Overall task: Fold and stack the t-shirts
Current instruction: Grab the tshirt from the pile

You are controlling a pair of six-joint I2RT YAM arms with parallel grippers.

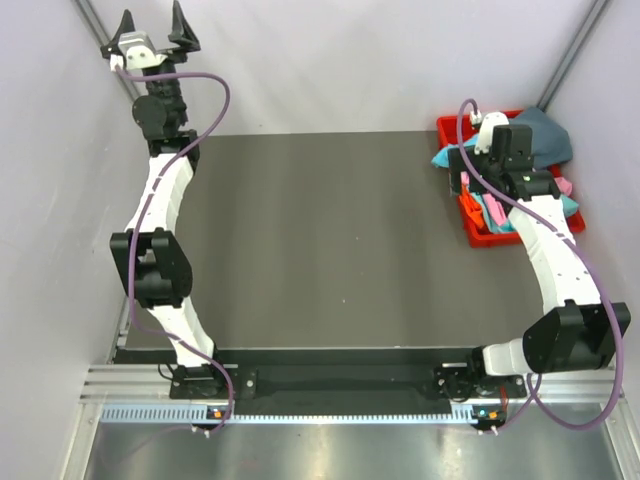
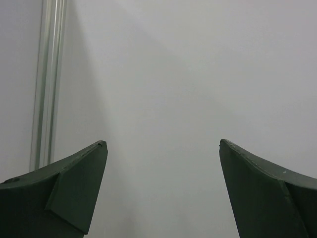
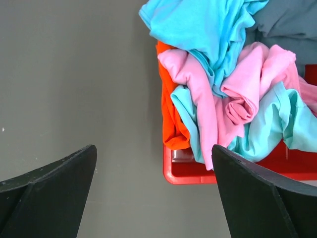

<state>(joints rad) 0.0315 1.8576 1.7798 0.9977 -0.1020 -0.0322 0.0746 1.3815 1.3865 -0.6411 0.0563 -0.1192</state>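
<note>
**Right pincer at the bin's edge, shirts not yet lifted**

The dark desk [image 1: 330, 250] carries no shirt. The whole job sits at its far right, in the red bin [image 1: 478, 236].

The t-shirts [image 3: 233, 89] lie there in one crumpled heap, none folded. A turquoise shirt [image 3: 208, 25] lies on top, with a dark teal-grey shirt [image 3: 287, 22] beside it. The pink shirt [image 3: 257, 94] is twisted through the middle. An orange shirt [image 3: 171, 124] hangs over the bin's wall towards the desk.

The right pincer [image 3: 153, 147] hovers with its jaws spread and nothing between them. In the wrist view its gap is over bare desk just beside the bin's corner. The heap lies ahead of it and off to the right of that view. Seen from the top camera, the heap's long axis seems to follow the bin's length, running away from the arm bases.

The left pincer [image 1: 152, 20] is also spread and empty. It is raised at the far left corner, facing blank wall, well apart from the bin.

The right arm is plainly the nearer, so the first pick looks to be its job. It would need to shift sideways over the cloth before closing
</note>
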